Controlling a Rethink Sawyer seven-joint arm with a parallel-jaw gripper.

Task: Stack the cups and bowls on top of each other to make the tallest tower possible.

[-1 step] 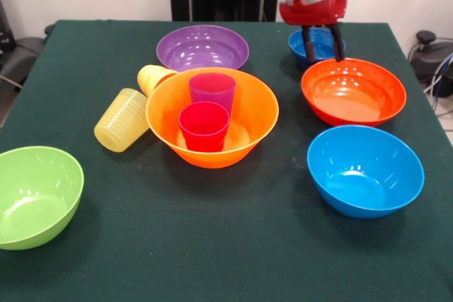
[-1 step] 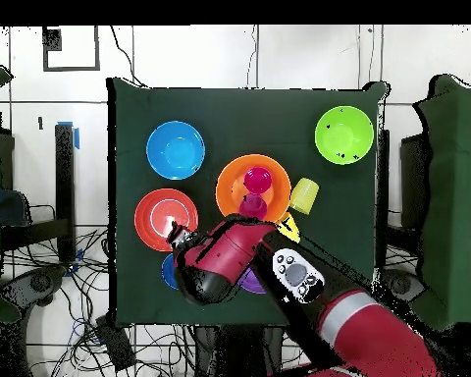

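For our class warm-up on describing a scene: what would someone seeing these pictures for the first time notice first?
Most striking is the big orange bowl in the middle of the green table, with a red cup and a purple cup standing upright inside it. Next comes the red and black gripper, fingers open, hanging over the far rim of the red-orange bowl.

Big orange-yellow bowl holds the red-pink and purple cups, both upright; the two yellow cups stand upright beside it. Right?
Not quite. The orange-yellow bowl does hold the red-pink cup and purple cup upright, but the pale yellow cup and orange-yellow cup lie on their sides beside it, as the front view shows.
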